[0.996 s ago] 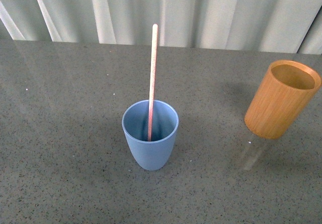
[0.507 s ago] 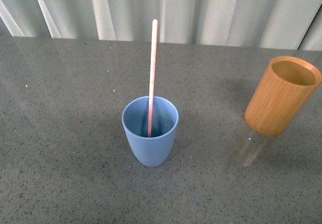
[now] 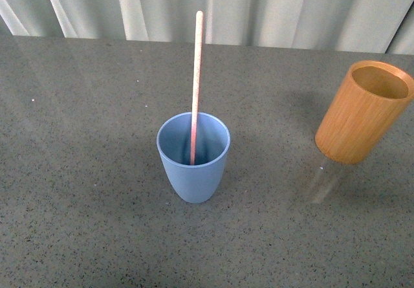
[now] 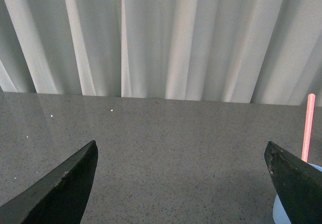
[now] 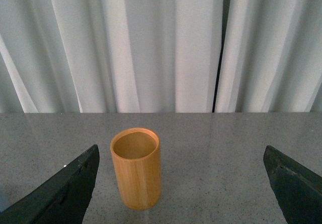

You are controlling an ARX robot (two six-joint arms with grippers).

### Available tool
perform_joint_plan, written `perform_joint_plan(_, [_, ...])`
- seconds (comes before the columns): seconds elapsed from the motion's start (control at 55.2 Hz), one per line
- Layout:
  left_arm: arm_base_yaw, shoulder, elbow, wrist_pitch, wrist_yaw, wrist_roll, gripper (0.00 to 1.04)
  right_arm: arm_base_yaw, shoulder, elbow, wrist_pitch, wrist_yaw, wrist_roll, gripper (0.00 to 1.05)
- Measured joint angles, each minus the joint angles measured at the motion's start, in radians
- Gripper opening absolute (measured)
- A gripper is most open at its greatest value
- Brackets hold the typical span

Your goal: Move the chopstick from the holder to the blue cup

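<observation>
One chopstick (image 3: 195, 87), standing in the blue cup (image 3: 193, 165), and neither of my pincers has a grip on anything.

Both sets of jaws are spread wide with nothing between them. From my left gripper (image 4: 183, 183), the pink stick (image 4: 307, 127) pokes up just past one finger (image 4: 297, 183), outside the jaws, with a sliver of the cup's rim (image 4: 278, 211) beside it. My right gripper (image 5: 183, 183) looks at the holder (image 5: 136, 168), upright on the grey table (image 3: 77, 171) ahead of the jaws and apart from both fingers. In the front view the holder (image 3: 362, 113) stands well apart from the cup, on my right.
</observation>
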Motion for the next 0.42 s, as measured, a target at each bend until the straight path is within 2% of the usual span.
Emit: perform_joint_plan(0.417, [0.0,0.0,0.0,0.0,0.0,0.0,0.98,0.0,0.0,0.0,0.0,0.0,0.0,0.95])
